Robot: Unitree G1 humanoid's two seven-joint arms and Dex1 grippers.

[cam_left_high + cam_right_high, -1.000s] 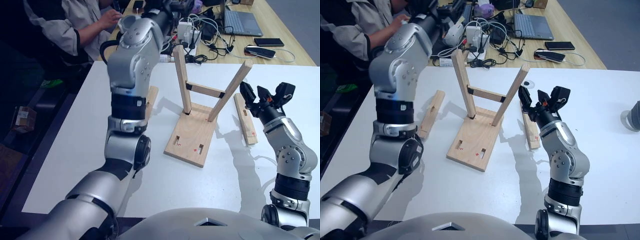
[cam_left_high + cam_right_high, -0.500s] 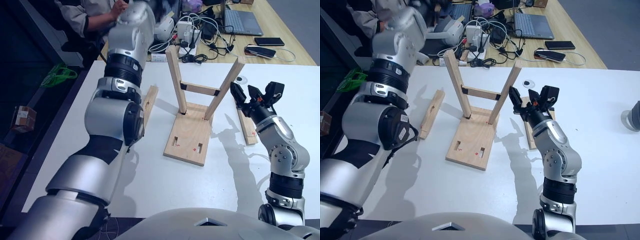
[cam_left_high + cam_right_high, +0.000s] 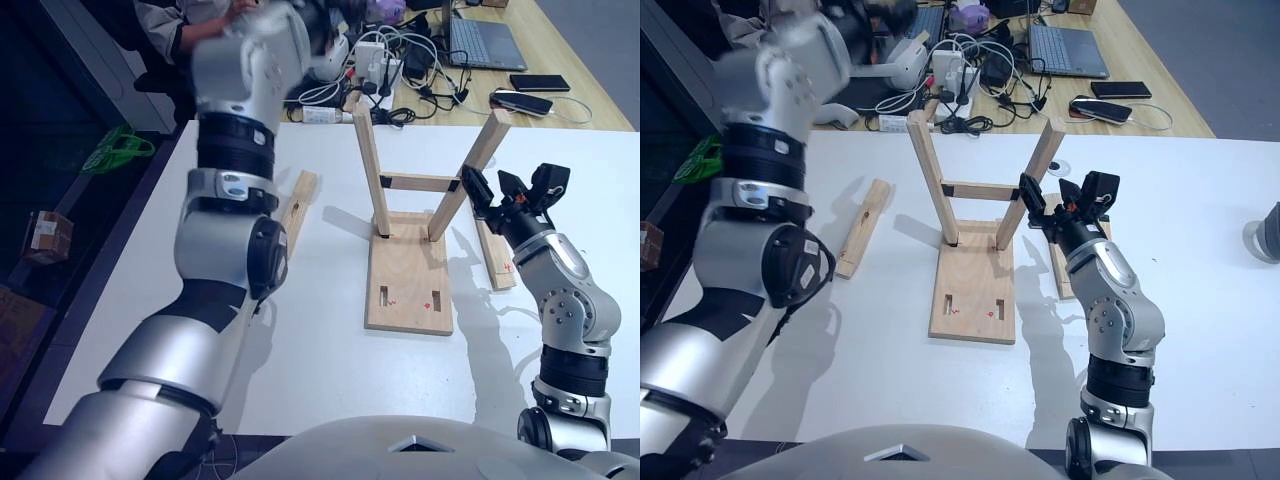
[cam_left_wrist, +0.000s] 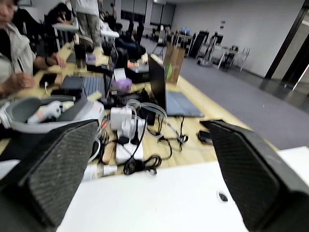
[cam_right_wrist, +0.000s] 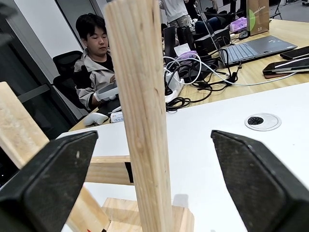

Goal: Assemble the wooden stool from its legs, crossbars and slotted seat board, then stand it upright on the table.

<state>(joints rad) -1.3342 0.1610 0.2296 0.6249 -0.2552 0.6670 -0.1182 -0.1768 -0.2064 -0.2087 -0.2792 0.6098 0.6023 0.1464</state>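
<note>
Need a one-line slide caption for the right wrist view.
Open right gripper faces a stool leg standing in the seat board, crossbar beyond.

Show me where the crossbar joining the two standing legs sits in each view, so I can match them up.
Left eye view: crossbar right of centre, level between the legs.
Right eye view: crossbar just above centre.
Left wrist view: faces the desk beyond the table.
Right wrist view: crossbar runs behind the near leg.
Shared landmark: the round grommet in the table.
</note>
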